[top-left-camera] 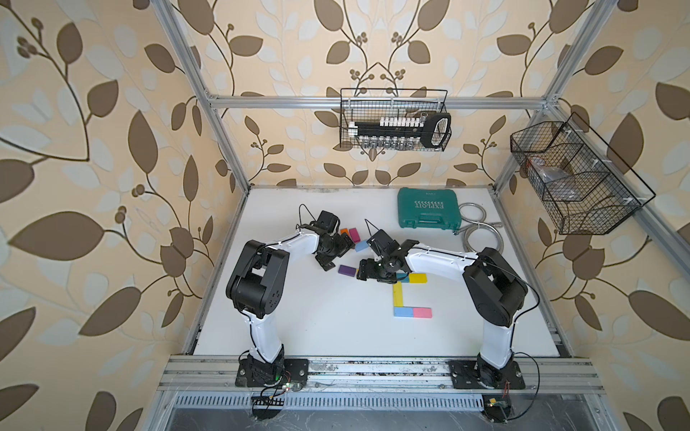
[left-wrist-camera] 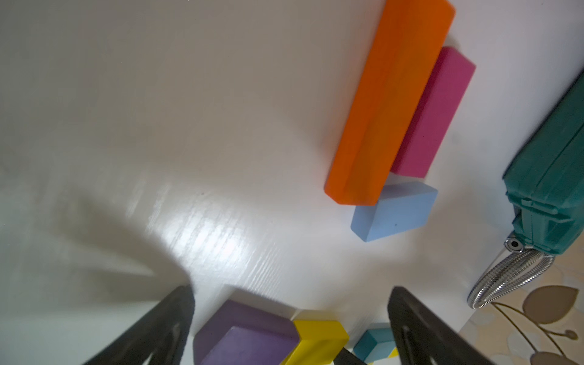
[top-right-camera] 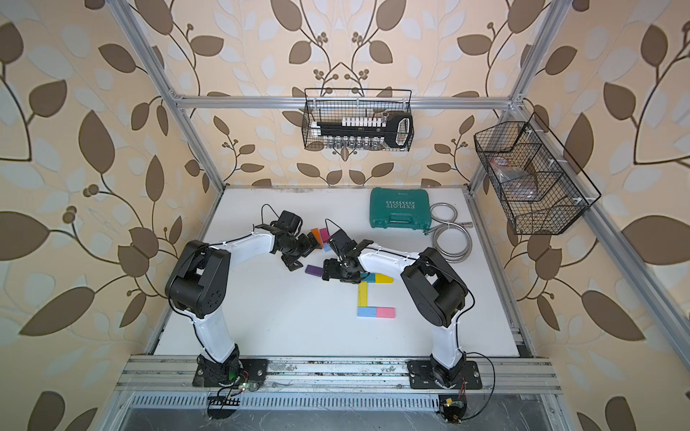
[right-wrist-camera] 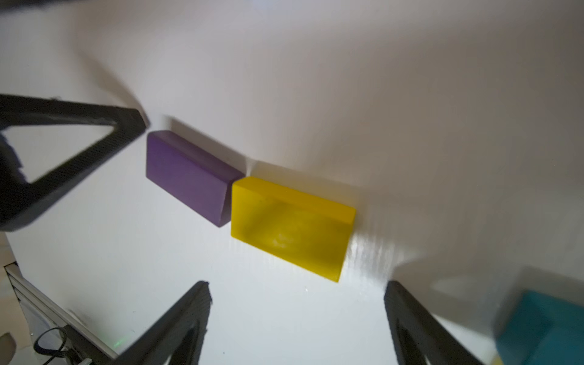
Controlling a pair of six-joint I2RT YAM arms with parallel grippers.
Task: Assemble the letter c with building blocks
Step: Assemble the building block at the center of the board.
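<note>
Part of a letter lies on the white table in both top views: a long yellow bar (top-left-camera: 397, 294), a light blue block (top-left-camera: 403, 312) and a pink block (top-left-camera: 422, 312) at its near end, and teal (top-left-camera: 402, 277) and yellow (top-left-camera: 418, 278) blocks at its far end. Loose blocks lie further back: orange (left-wrist-camera: 388, 104), magenta (left-wrist-camera: 433, 117), light blue (left-wrist-camera: 395, 210). A purple block (right-wrist-camera: 189, 177) and a yellow block (right-wrist-camera: 290, 227) lie end to end. My left gripper (left-wrist-camera: 290, 297) is open, just short of the purple block. My right gripper (right-wrist-camera: 297, 294) is open over bare table beside the yellow block, holding nothing.
A green tool case (top-left-camera: 428, 212) and a coiled metal hose (top-left-camera: 476, 231) lie at the back right of the table. Two wire baskets (top-left-camera: 395, 119) (top-left-camera: 575, 179) hang on the frame. The two wrists are close together, with a left finger (right-wrist-camera: 63, 151) showing in the right wrist view.
</note>
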